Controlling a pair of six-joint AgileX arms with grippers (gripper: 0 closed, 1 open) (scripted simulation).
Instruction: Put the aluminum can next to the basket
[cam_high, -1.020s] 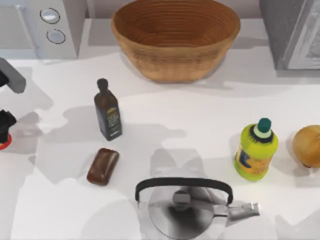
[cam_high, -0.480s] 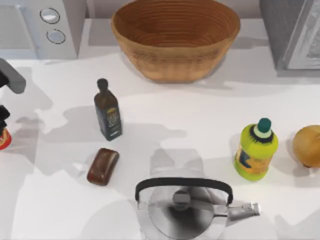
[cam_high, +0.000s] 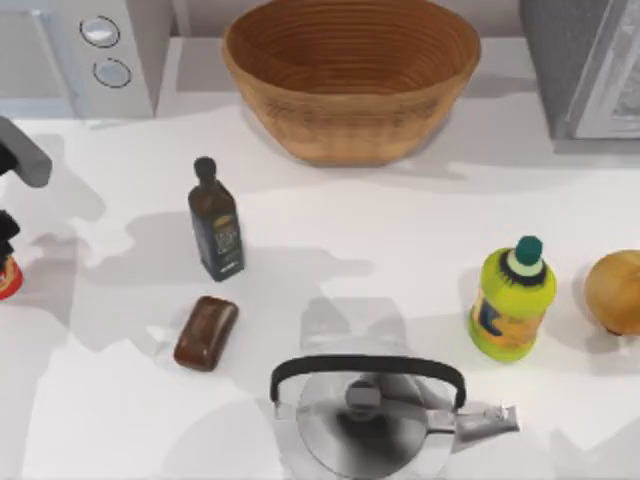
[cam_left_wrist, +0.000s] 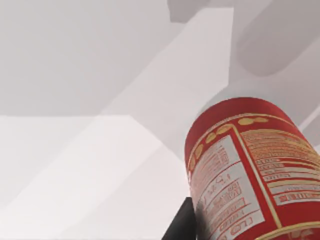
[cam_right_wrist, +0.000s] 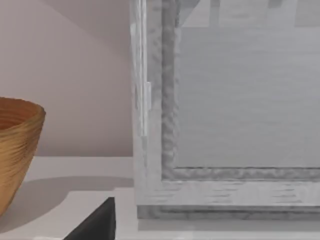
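At table's left edge | left pincer (cam_high: 6, 240) holding aluminum can (cam_high: 8, 277) | basket (cam_high: 350, 80) well apart

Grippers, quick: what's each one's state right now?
Left gripper: at the table's left edge, on the aluminum can; cannot tell whether it is gripped.
Right gripper: out of the top view, facing the grey box; state cannot be told.

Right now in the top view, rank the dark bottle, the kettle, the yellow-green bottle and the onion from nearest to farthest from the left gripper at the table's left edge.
From the left gripper, by the aluminum can:
1. Dark bottle, left of centre.
2. Kettle, front centre.
3. Yellow-green bottle, right side.
4. Onion, far right edge.
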